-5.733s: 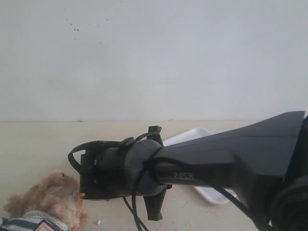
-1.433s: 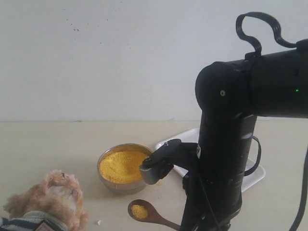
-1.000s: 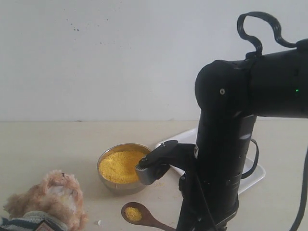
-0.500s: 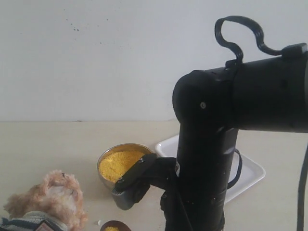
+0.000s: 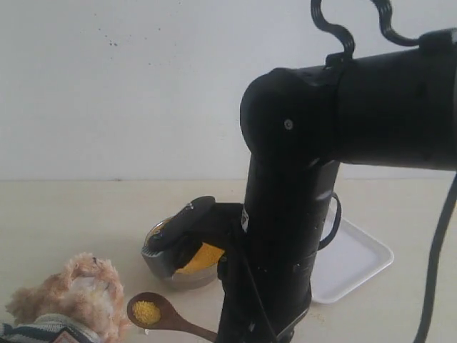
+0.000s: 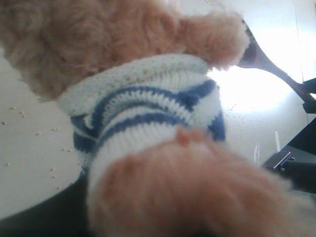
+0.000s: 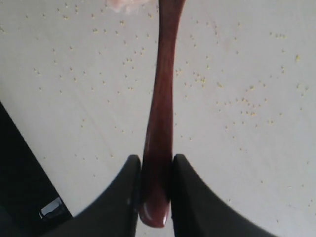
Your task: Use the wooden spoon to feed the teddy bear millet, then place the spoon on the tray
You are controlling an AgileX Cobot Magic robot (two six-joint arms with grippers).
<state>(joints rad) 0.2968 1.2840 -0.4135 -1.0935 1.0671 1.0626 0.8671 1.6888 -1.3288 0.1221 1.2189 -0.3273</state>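
The teddy bear [image 5: 71, 296] lies at the lower left of the exterior view, and its striped shirt [image 6: 148, 108] fills the left wrist view. My right gripper [image 7: 154, 165] is shut on the end of the wooden spoon [image 7: 163, 98]. The spoon's bowl [image 5: 146, 311] carries millet and hovers just right of the bear's head. More millet [image 5: 203, 256] fills the steel bowl [image 5: 161, 264], half hidden behind my right arm. The white tray [image 5: 353, 268] lies to the right. Blurred fur hides my left gripper's jaws.
My right arm [image 5: 285, 236] stands large in the middle and blocks much of the table. Stray grains [image 7: 207, 79] are scattered over the tabletop under the spoon. A plain white wall closes the back.
My right arm has swung left with the spoon. The loaded spoon bowl has moved from in front of the steel bowl to beside the bear's head, and the arm now covers part of the bowl.
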